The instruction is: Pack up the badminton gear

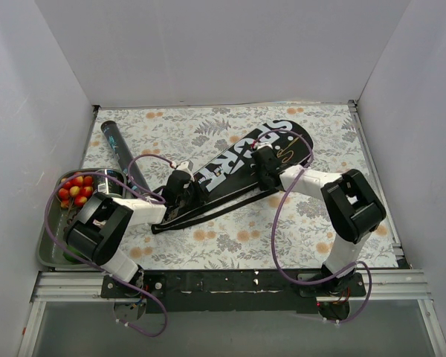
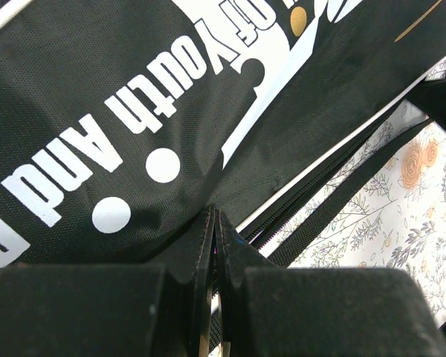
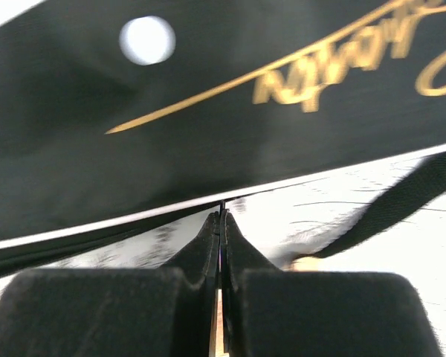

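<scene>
Fruit tray (image 1: 48, 251) at the counter's (image 1: 320, 134) left edge; dark shuttle tube (image 1: 123, 152) lying just behind it; left tool (image 2: 215, 223) closed, tips together against the black racket bag (image 1: 241, 160), which lies diagonally mid-counter; right tool (image 3: 221, 219) likewise closed at the bag's white-piped edge.

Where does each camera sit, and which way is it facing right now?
Top external: above and behind the bases, looking down at the racket bag, shuttle tube and tray; both arms show.
Left wrist: on the left arm, close on the bag's white lettering; closed jaws at bottom.
Right wrist: on the right arm, close on the bag's gold script; closed jaws at bottom.
Shared: both wrist views catch the bag's white-piped edge.
</scene>
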Robot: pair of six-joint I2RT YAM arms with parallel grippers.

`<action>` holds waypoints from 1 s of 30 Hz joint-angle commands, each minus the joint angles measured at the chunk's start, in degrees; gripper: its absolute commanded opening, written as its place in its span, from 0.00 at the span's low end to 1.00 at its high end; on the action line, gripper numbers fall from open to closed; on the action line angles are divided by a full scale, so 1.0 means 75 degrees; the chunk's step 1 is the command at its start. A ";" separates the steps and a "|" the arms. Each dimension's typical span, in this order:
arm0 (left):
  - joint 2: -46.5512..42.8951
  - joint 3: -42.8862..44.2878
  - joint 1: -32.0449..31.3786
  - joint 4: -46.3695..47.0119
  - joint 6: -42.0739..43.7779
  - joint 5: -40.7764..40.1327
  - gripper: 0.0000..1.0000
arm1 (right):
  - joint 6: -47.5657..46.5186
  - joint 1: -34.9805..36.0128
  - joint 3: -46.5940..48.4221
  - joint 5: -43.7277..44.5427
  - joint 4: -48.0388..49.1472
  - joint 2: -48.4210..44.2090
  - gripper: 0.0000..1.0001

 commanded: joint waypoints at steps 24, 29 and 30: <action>-0.1027 -0.0228 -0.0147 -0.1105 0.0199 0.0051 0.04 | 0.2213 0.3737 0.0433 -0.3193 0.1718 0.0405 0.01; -0.2072 0.0193 -0.0182 -0.2111 0.0339 0.0029 0.52 | 0.2026 0.3737 0.0152 -0.2841 0.1495 -0.0052 0.01; -0.2306 0.0333 -0.0205 -0.2728 0.0455 -0.0100 0.58 | 0.2002 0.3737 0.0082 -0.2817 0.1460 -0.0215 0.01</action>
